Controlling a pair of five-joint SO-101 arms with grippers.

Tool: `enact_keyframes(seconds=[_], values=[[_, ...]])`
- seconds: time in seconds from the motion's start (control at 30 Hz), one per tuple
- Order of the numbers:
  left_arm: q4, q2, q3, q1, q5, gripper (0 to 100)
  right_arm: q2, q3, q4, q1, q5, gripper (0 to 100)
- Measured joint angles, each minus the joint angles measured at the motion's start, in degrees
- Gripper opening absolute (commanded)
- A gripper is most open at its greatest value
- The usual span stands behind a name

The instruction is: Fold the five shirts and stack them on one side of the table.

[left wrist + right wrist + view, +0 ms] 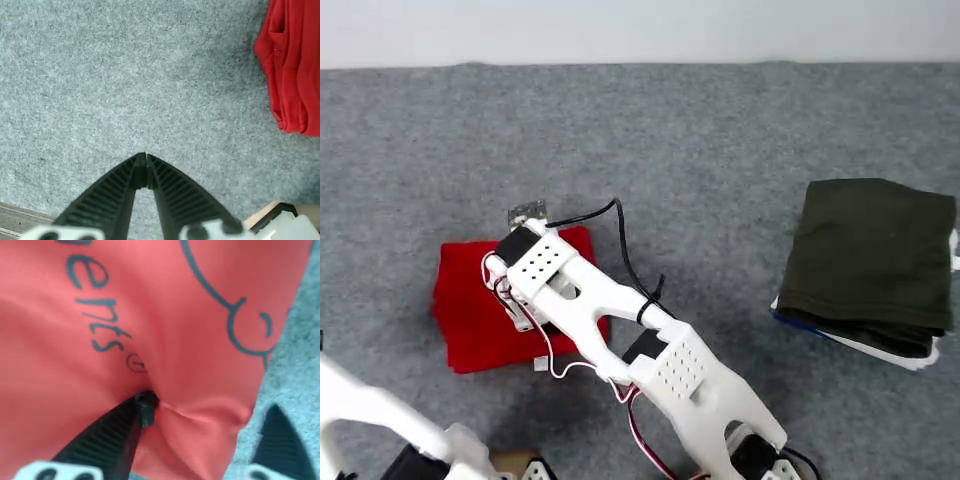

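Grey, carpet-like table surface (pixel 700 140) runs to a pale wall (pixel 640 30) at the far edge. The red shirt (pixel 470 315) lies folded left of centre, with bare surface around it on the far and right sides. In the right wrist view the red shirt (pixel 150 315) carries dark lettering and a curved line drawing, which are not transcribed.

The right arm (pixel 590 305) extends from the near edge over the red shirt. The right gripper (pixel 210 410) has its jaws spread wide. One finger (pixel 142 412) presses into the fabric and raises a small crease, while the other finger (pixel 275 435) sits past the shirt's edge over grey surface.

The left arm (pixel 370 405) sits at the near left corner. The left gripper (pixel 146 161) has its ribbed fingers (pixel 120 187) closed tip to tip, holding nothing, above bare surface. The red shirt (pixel 295 65) lies near it but apart, its folded layers visible along the edge.

At the right side of the table stands a stack of folded garments, well apart from the red shirt. A dark green shirt (pixel 870 250) lies on top, with a blue layer (pixel 800 322) and a white layer (pixel 915 358) showing beneath it.
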Motion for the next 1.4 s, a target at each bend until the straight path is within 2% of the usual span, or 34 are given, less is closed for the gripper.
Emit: enact_keyframes(seconds=[0.07, 0.2, 0.27, 0.4, 0.57, 0.63, 0.73, 0.9, 1.03, 1.1, 1.27, 1.33, 1.4], values=[[0.0, 0.0, 0.0, 0.0, 0.0, 1, 0.0, 0.0, 0.0, 0.0, 0.4, 1.1], [0.0, 0.0, 0.0, 0.0, 0.0, 1, 0.0, 0.0, 0.7, 1.0, 3.9, 3.4], [0.0, 0.0, 0.0, 0.0, 0.0, 1, 0.0, -0.4, 2.0, 2.6, 4.2, 0.5], [0.0, 0.0, 0.0, 0.0, 0.0, 1, 1.5, -3.9, 5.8, 5.3, 6.2, 0.8], [0.0, 0.0, 0.0, 0.0, 0.0, 1, -0.9, -4.0, 5.9, 11.8, 15.6, 0.8], [0.0, 0.0, 0.0, 0.0, 0.0, 1, -2.5, -3.9, 5.9, 15.9, 22.2, 0.8], [0.0, 0.0, 0.0, 0.0, 0.0, 1, -5.0, -3.9, 5.9, 22.1, 36.0, 0.9], [0.0, 0.0, 0.0, 0.0, 0.0, 1, -5.6, -3.9, 5.1, 32.1, 64.7, 0.9], [0.0, 0.0, 0.0, 0.0, 0.0, 1, -5.6, -3.9, -1.8, 36.9, 85.5, 0.9], [0.0, 0.0, 0.0, 0.0, 0.0, 1, -5.6, -3.9, -5.9, 37.3, 91.0, 1.9], [0.0, 0.0, 0.0, 0.0, 0.0, 1, -5.6, -4.7, -9.3, 36.6, 92.5, 19.5], [0.0, 0.0, 0.0, 0.0, 0.0, 1, -5.8, -6.9, -8.6, 36.0, 88.5, 25.0], [0.0, 0.0, 0.0, 0.0, 0.0, 1, -7.0, -9.6, -6.1, 35.7, 82.7, 25.6]])
